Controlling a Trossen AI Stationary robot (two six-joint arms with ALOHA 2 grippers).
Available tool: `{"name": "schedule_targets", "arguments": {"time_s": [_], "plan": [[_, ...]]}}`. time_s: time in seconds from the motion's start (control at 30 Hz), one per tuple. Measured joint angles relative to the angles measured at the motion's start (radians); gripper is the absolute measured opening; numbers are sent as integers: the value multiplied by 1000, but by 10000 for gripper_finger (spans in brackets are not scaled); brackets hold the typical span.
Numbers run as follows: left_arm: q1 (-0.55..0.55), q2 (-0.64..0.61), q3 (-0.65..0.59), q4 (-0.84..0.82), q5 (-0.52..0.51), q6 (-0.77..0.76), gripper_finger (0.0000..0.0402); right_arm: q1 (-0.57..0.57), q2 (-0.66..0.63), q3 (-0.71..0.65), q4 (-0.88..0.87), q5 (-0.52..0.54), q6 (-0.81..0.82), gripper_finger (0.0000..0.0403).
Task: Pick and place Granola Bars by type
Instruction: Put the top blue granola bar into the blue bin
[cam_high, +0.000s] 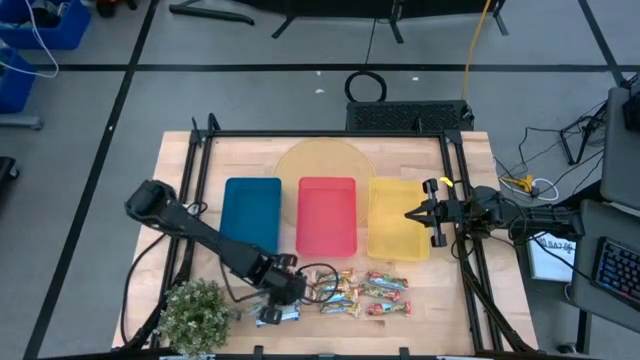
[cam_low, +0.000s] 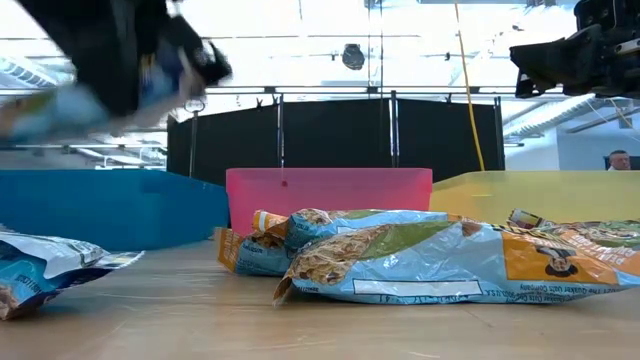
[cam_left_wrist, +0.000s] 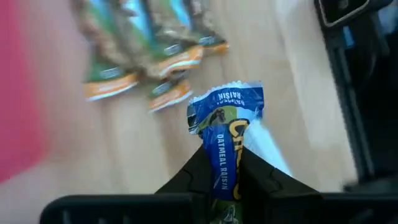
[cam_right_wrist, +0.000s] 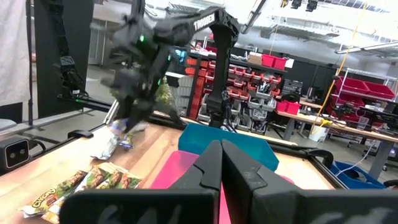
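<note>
A: Bar in the blue-and-white wrapper (cam_left_wrist: 225, 134) first. Where does it sit?

B: Pinched between the fingers of the left gripper (cam_left_wrist: 224, 177), which are pressed together on its lower half. The crimped end sticks out past the fingertips, and the printed side faces the wrist camera. In the low view it is up off the table.

A: And the other granola bars (cam_high: 365, 293)?

B: Just beside that gripper, toward the table's middle, lying flat on the wood in a loose cluster. Orange-and-gold and green-marked wrappers are mixed there. One more blue-and-white bar (cam_high: 278, 315) lies on the table just under the gripper, near the front edge.

A: Anything else close by?

B: A small green plant (cam_high: 196, 310) stands on the gripper's outer side, at the table's front corner. Behind the gripper, a little farther off, come the blue tray (cam_high: 251, 205), then the red tray (cam_high: 326, 200), then the yellow tray (cam_high: 392, 200), side by side.

A: The other arm?

B: The right gripper (cam_high: 410, 213) hangs over the yellow tray's far side, well apart from the bars, its fingers pressed together on nothing.
</note>
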Motion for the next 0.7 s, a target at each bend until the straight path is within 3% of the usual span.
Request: {"name": "schedule_targets", "arguments": {"time_s": [0.17, 0.3, 0.5, 0.7], "plan": [[1, -101, 105, -346, -227, 39, 64, 0, 0, 0, 2, 0, 0, 0], [40, -196, 69, -505, -349, 80, 42, 0, 0, 0, 3, 0, 0, 0], [148, -363, -214, -324, -311, 94, 41, 0, 0, 0, 5, 0, 0, 0], [261, -410, -447, -138, -246, 121, 45, 0, 0, 0, 5, 0, 6, 0]]}}
